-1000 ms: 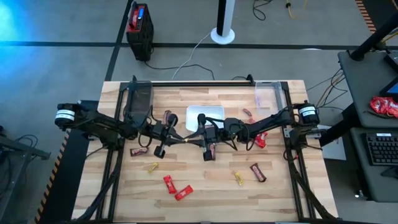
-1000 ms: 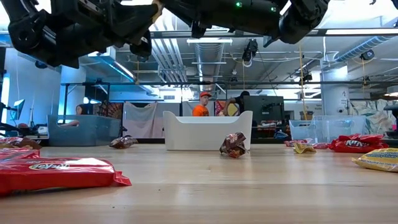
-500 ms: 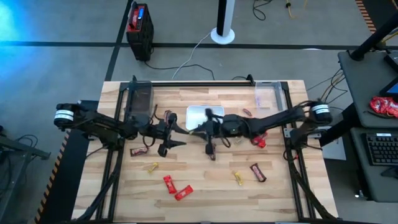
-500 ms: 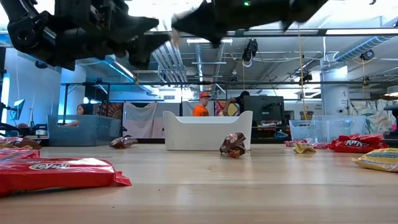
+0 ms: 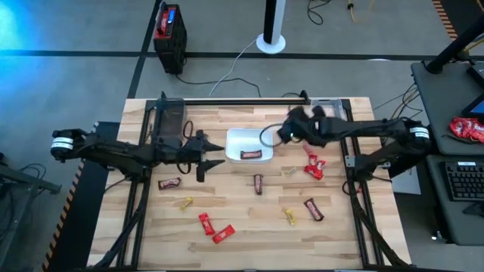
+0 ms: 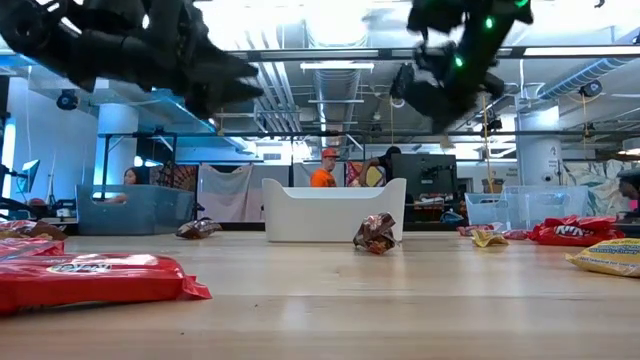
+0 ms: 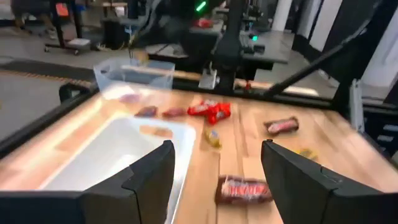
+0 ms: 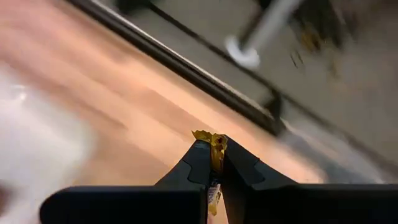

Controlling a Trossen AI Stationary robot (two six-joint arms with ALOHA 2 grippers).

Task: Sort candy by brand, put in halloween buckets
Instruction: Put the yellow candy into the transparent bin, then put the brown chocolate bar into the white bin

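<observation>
Red wrappers sit closest to the camera edge of the desk (image 5: 333, 227): two red bars (image 5: 212, 228) lying together near the front, shiny and crinkly, with a small yellow piece (image 5: 186, 202) just behind them on the left and another yellow piece (image 5: 290, 216) to the right. A dark brown bar (image 5: 314, 209) lies beside that second yellow one. Lots of bare wood between these, so the front half is pretty roomy.

Mid-desk there's a brown bar (image 5: 259, 183) lying alone, another brown one (image 5: 169, 183) over on the left, and a bunch of red wrappers (image 5: 313, 166) to the right. The left gripper (image 5: 214, 162) hangs over the desk just left of the white tray (image 5: 235, 137), its jaws spread wide with nothing between them. The left wrist view looks right past both fingers (image 7: 149, 180) at the tray and a brown bar on the wood beyond.

The white tray is near the centre, and one brown bar (image 5: 250, 155) lies inside it at the front. The right gripper (image 5: 288, 133) is up above the bare wood to the right of the tray, jaws pinched tight on a tiny gold-yellow candy (image 8: 214, 151), wrapper end poking out past the tips.

Farthest back, a clear tub (image 5: 170, 117) sits at the back left corner and another clear tub (image 5: 325, 113) at the back right, both right against the black frame rail along the desk's rear edge.
</observation>
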